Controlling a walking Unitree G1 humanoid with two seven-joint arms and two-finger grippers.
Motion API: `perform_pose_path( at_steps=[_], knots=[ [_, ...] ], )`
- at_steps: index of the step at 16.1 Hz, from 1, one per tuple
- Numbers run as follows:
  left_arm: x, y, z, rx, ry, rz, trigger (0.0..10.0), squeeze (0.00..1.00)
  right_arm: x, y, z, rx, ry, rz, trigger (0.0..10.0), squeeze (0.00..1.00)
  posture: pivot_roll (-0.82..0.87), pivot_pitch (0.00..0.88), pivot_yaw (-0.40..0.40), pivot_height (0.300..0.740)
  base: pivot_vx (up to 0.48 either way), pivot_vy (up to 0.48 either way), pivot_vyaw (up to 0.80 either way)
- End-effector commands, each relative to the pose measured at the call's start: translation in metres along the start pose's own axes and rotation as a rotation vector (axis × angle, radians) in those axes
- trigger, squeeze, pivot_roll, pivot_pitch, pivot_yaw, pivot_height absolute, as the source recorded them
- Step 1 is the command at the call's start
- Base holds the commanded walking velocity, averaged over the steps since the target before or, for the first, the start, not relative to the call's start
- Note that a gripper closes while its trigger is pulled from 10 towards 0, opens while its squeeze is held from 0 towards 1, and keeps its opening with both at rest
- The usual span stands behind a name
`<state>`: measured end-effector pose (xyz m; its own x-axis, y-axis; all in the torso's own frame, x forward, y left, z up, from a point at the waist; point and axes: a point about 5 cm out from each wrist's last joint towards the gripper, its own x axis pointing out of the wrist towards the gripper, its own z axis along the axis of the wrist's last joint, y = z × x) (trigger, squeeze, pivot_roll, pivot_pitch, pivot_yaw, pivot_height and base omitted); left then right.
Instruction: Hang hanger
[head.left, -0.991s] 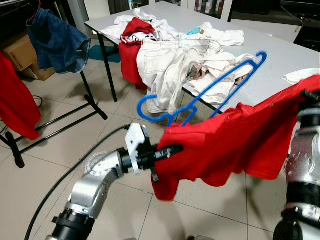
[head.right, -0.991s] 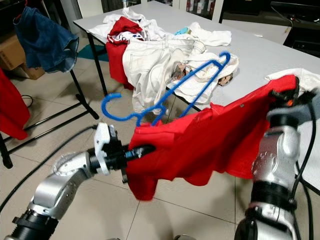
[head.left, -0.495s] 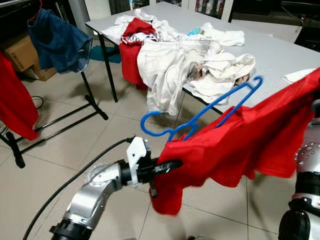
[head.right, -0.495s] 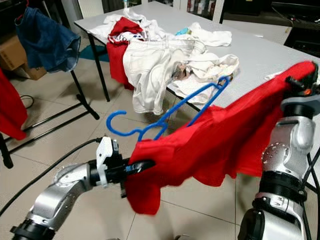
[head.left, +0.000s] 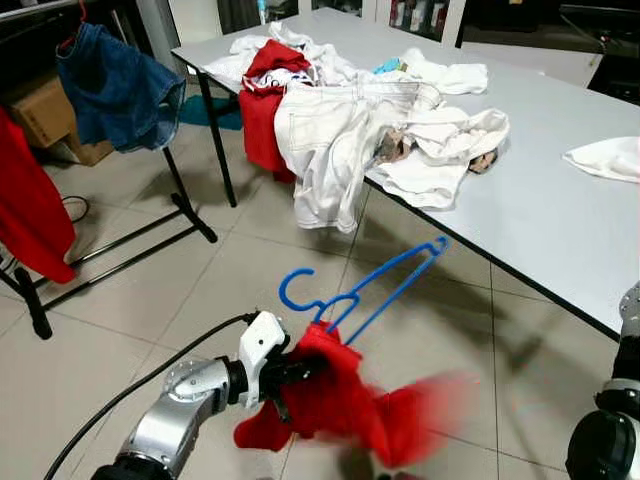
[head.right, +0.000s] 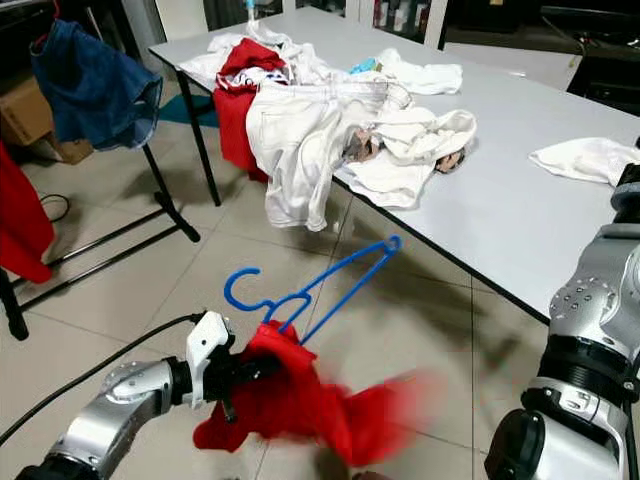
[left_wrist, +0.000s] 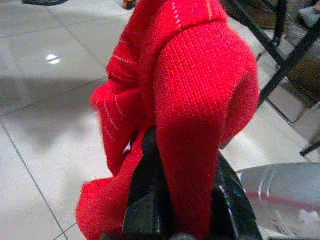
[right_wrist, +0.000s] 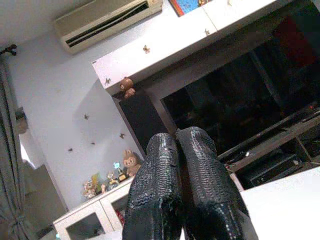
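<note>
Floor (head.left: 120, 300): light beige tiles, glossy, thin dark grout lines. Grey table (head.left: 560, 215) on black legs runs diagonally from the far end towards the right. On it, a heap of clothes (head.left: 350, 120), mostly white with a red piece hanging off the edge, plus a separate white cloth (head.left: 605, 158) further right. Left side: black clothes rack (head.left: 185, 205) with denim garment (head.left: 115, 90) hanging on it, red garment (head.left: 30, 205) at the left edge. Cardboard box (head.left: 45, 110) on the floor behind the rack. Right wrist view: white wall with air conditioner (right_wrist: 107, 22) up high, white cabinets (right_wrist: 165, 50), small figurines (right_wrist: 127, 167) on a shelf, dark recess with shelving.
</note>
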<state>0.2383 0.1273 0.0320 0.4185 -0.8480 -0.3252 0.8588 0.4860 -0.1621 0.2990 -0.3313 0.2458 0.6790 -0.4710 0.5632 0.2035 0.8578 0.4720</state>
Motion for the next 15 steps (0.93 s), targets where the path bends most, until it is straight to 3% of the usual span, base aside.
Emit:
perform_pose_path(
  at_steps=[1, 5, 6, 7, 8, 11, 15],
  knots=[
    [0.001, 0.008, 0.017, 0.052, -0.061, 0.028, 10.0, 0.0, 0.005, 0.012, 0.003, 0.023, -0.016, 0.042, 0.0, 0.0, -0.13, 0.0, 0.046, 0.74, 0.0, 0.0, 0.0],
    [0.002, 0.012, 0.033, 0.089, -0.126, 0.029, 10.0, 0.0, -0.011, 0.018, -0.011, 0.035, 0.056, 0.085, 0.0, 0.0, -0.12, 0.0, 0.043, 0.74, 0.0, 0.0, 0.0],
    [0.003, 0.011, 0.034, 0.109, -0.121, 0.009, 10.0, 0.0, -0.021, 0.021, -0.022, 0.032, 0.124, 0.123, 0.0, 0.0, -0.12, 0.0, 0.042, 0.74, 0.0, 0.0, 0.0],
    [0.003, 0.01, 0.033, 0.119, -0.114, 0.001, 10.0, 0.0, -0.029, 0.024, -0.029, 0.026, 0.166, 0.151, 3.7, 0.0, -0.12, 0.0, 0.042, 0.74, 0.0, 0.0, 0.0],
    [0.005, 0.008, 0.03, 0.133, -0.102, -0.007, 10.0, 0.0, -0.045, 0.028, -0.042, 0.011, 0.243, 0.204, 10.0, 0.0, -0.12, 0.0, 0.041, 0.74, 0.0, 0.0, 0.0],
    [0.011, 0.003, 0.028, 0.129, -0.113, -0.015, 10.0, 0.0, -0.098, 0.037, -0.071, -0.017, 0.429, 0.316, 10.0, 0.0, -0.13, 0.0, 0.042, 0.74, 0.0, 0.0, 0.0],
    [0.02, 0.0, 0.027, 0.115, -0.165, 0.016, 10.0, 0.0, -0.144, 0.04, -0.092, -0.073, 0.592, 0.433, 10.0, 0.0, -0.13, 0.0, 0.047, 0.74, 0.0, 0.0, 0.0]
  ],
)
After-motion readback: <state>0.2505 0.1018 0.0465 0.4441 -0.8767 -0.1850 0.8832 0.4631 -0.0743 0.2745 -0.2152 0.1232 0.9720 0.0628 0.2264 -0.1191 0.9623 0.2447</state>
